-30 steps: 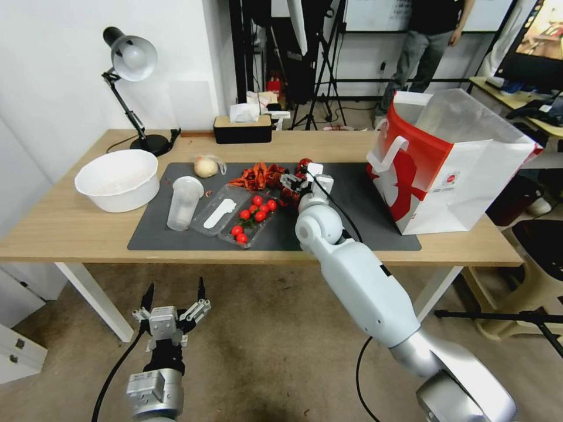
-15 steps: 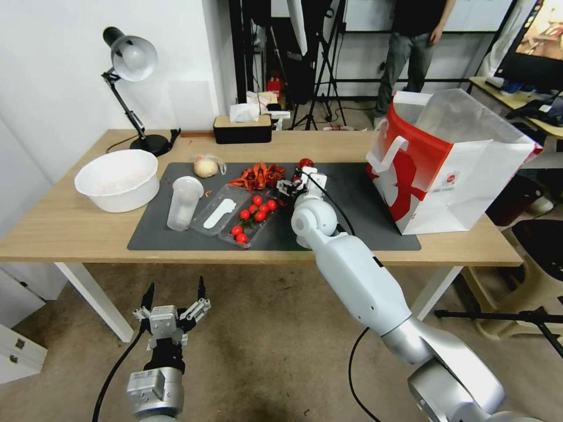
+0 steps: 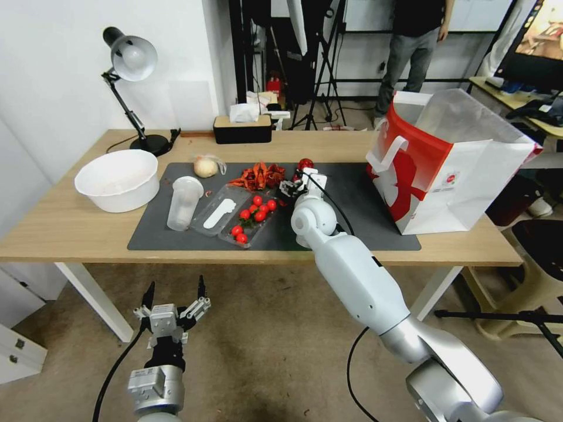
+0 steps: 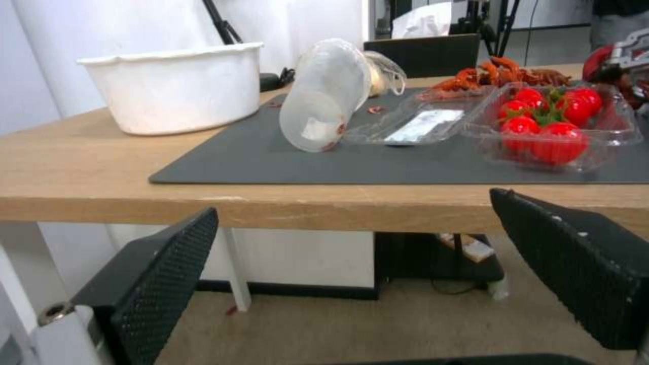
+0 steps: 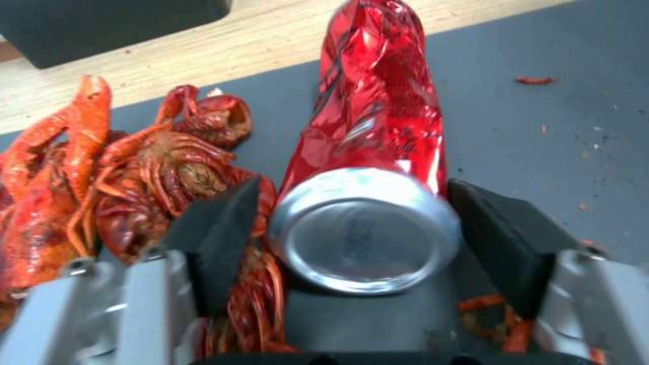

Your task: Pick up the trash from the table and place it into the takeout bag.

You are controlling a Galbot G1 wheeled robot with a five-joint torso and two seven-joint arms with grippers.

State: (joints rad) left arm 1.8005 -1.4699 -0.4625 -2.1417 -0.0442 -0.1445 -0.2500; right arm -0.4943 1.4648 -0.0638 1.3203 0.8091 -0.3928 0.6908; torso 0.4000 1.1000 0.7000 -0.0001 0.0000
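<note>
A crushed red drink can (image 3: pixel 305 163) lies on the dark grey mat (image 3: pixel 358 193) of the table (image 3: pixel 58 228). My right gripper (image 3: pixel 296 184) is low over the mat, closing, its fingers (image 5: pixel 216 238) flanking the can's (image 5: pixel 372 152) silver base. Red crayfish shells (image 5: pixel 115 167) lie right beside it. A clear plastic cup (image 3: pixel 185 202), a white bowl (image 3: pixel 119 179) and a pale wrapped round item (image 3: pixel 206 166) sit to the left. The takeout bag (image 3: pixel 451 170) stands open at the table's right end. My left gripper (image 3: pixel 173 299) hangs open below the table's front edge.
A clear tray of cherry tomatoes (image 3: pixel 252 217) and its flat lid (image 3: pixel 220 210) lie mid-mat, in front of the shell pile (image 3: pixel 258 174). A desk lamp (image 3: pixel 130 58) and a black tissue box (image 3: pixel 242 129) stand along the back edge.
My right arm has lowered, bringing its gripper down around the can's base. The left arm and the table's objects have stayed put.
</note>
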